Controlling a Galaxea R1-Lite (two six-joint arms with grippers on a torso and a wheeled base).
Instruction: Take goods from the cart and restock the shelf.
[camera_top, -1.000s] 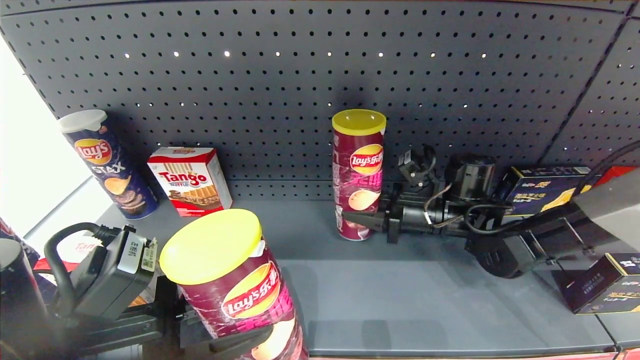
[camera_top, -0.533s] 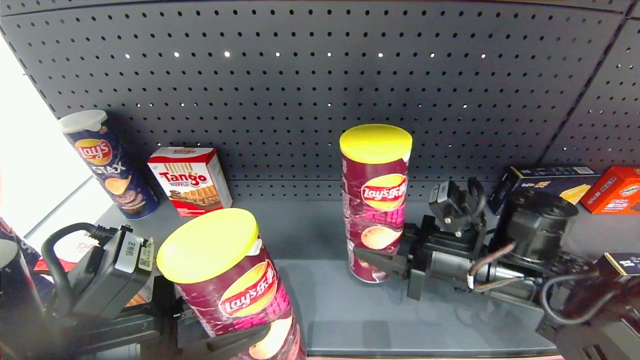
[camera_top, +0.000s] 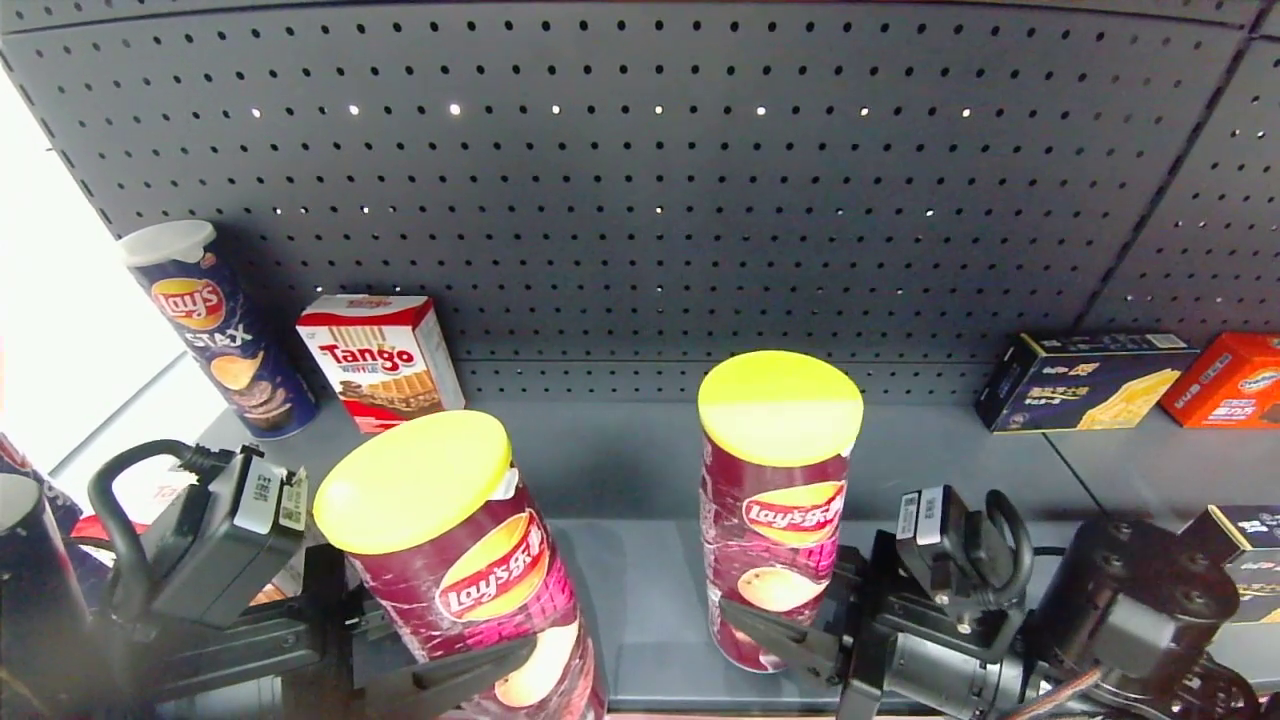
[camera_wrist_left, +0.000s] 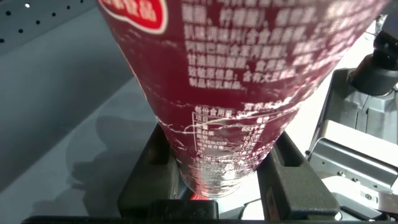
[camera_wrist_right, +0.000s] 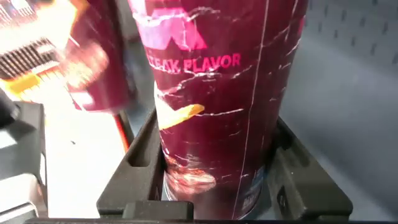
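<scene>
- Right hand (camera_top: 770, 632): my two fingers are closed on the lower part of the right can (camera_top: 780, 500), one on each side. The right wrist view shows the right hand (camera_wrist_right: 217, 174) clamping the maroon wall low, with most of the can's height above the grip.
- Right can: upright, yellow lid up, over the front part of the shelf (camera_top: 620, 470) and well short of the pegboard back (camera_top: 640, 200). I cannot tell whether its base touches the shelf.
- Left hand (camera_top: 450, 655): also closed low on its load, the left can (camera_top: 450, 560), which tilts at the shelf's front edge. It is near the right can but apart from it. The left wrist view shows the left hand (camera_wrist_left: 221, 180) with its fingers pressed against both sides of the can.
- Step in hand (my judgement): setting the right can down on the shelf. The low grip leaves a tall top free to sway, so I should move slowly and hold the can's axis vertical.
- Placement: the bare stretch between the wafer box (camera_top: 385, 360) and the dark box (camera_top: 1085, 380) suits the can. I should set it down about here so the whole base sits on the shelf, not on the lip.
- Release: I should lower the can until its base sits flat. Only then should I spread my fingers, just enough to clear the wall, and draw straight back so that neither pad drags the can.
- Risk: the tilted left can is close by. I should hold the left hand aside until my right arm is out.
</scene>
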